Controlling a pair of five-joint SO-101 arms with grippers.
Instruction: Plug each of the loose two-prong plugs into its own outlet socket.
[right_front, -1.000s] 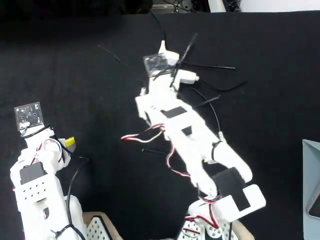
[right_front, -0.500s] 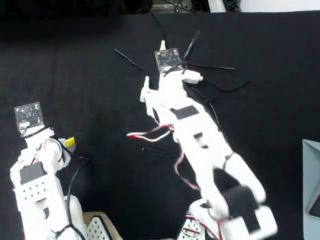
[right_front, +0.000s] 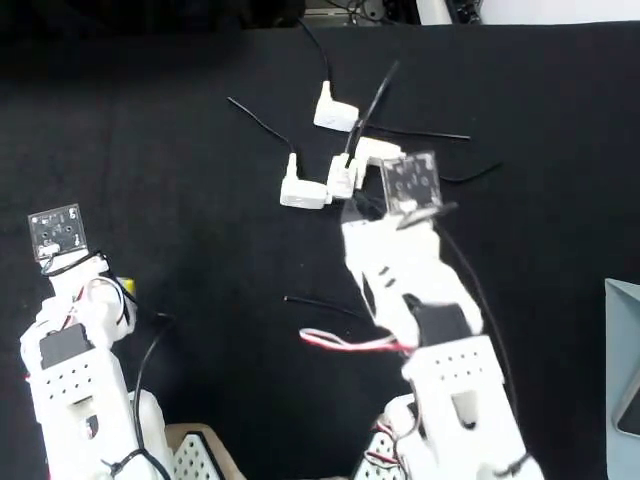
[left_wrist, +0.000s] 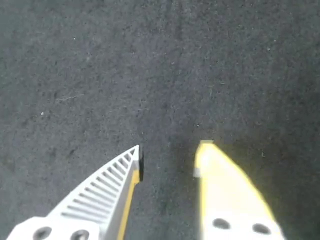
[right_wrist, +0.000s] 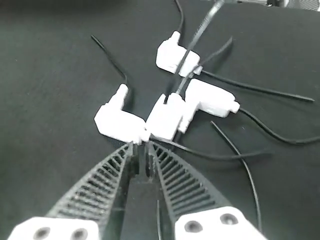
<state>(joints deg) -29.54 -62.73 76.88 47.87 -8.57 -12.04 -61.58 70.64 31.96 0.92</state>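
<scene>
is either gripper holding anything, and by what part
Nothing is held: left gripper over bare cloth, right gripper beside a white plug.

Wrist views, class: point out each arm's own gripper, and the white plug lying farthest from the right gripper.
left gripper (left_wrist: 169, 155): left wrist view, midway between its fingertips.
right gripper (right_wrist: 141, 146): right wrist view, midway between its fingertips.
farthest white plug (right_wrist: 170, 56): right wrist view, middle of its body.

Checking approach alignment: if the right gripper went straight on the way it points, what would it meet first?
The right gripper would likely meet the L-shaped white connector, at the end next to the middle white connector. It sits just short of that seam, though its height is unclear.
</scene>
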